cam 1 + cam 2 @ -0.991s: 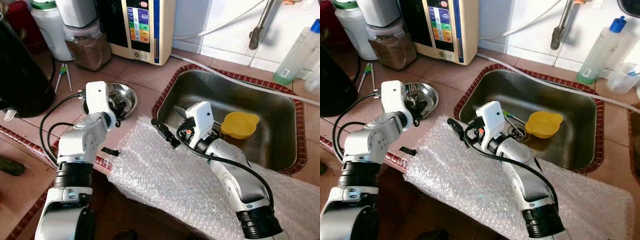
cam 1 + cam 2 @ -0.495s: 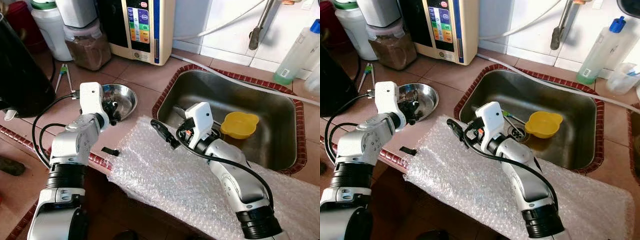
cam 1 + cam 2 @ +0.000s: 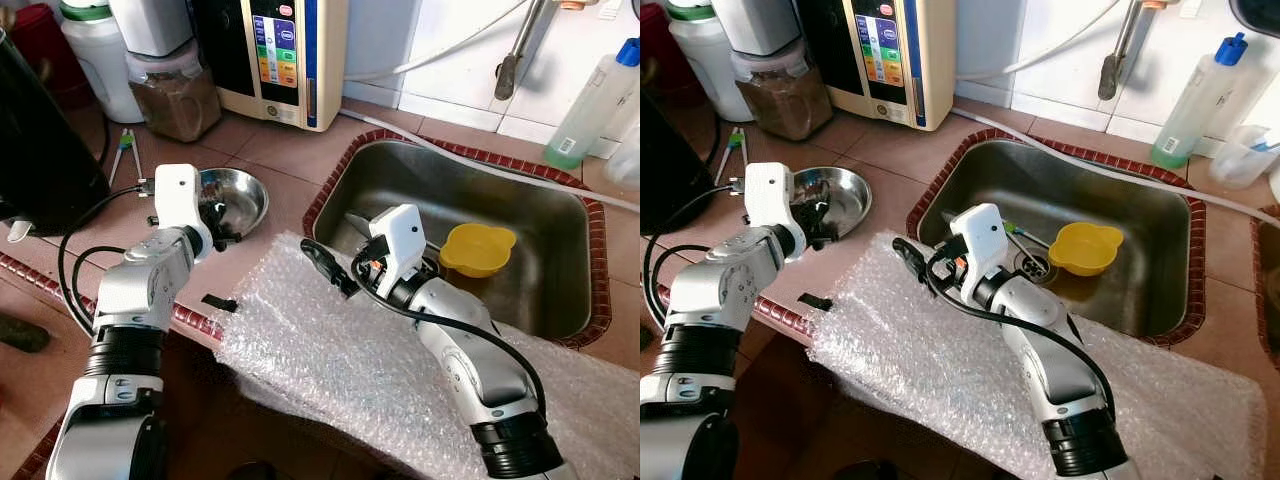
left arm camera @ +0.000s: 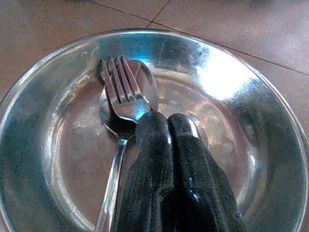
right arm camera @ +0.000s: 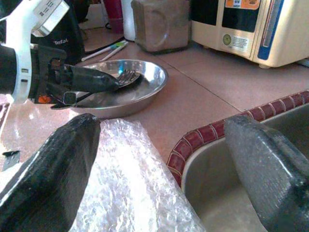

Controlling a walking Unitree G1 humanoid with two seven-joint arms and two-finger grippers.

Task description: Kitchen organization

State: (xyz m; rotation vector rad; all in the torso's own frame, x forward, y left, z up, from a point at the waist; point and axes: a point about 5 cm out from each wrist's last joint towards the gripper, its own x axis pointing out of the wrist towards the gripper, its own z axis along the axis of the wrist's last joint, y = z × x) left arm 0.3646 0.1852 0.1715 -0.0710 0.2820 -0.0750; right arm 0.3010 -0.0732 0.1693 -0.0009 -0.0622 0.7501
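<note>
A shallow steel plate [image 3: 250,192] sits on the tiled counter left of the sink, with a fork [image 4: 121,92] lying on top of a spoon [image 4: 147,81] inside it. My left gripper [image 4: 168,126] hovers low over the plate with its fingers shut against each other; the spoon's handle runs alongside them, the fork's runs in at their tips. My right gripper [image 3: 325,268] is open, over the near left corner of the sink [image 3: 520,200] and the edge of a bubble wrap sheet [image 3: 340,350]. A yellow bowl [image 3: 478,248] lies in the sink.
Behind the plate stand a cream water appliance [image 3: 285,55], a jar of brown powder [image 3: 177,95] and a white container [image 3: 100,55]. A black kettle [image 3: 40,150] is at the far left, with tongs [image 3: 125,150] beside it. A clear bottle [image 3: 590,100] stands past the sink.
My left arm has drawn a little to the left, its shut fingers staying over the plate. The right arm has barely moved.
</note>
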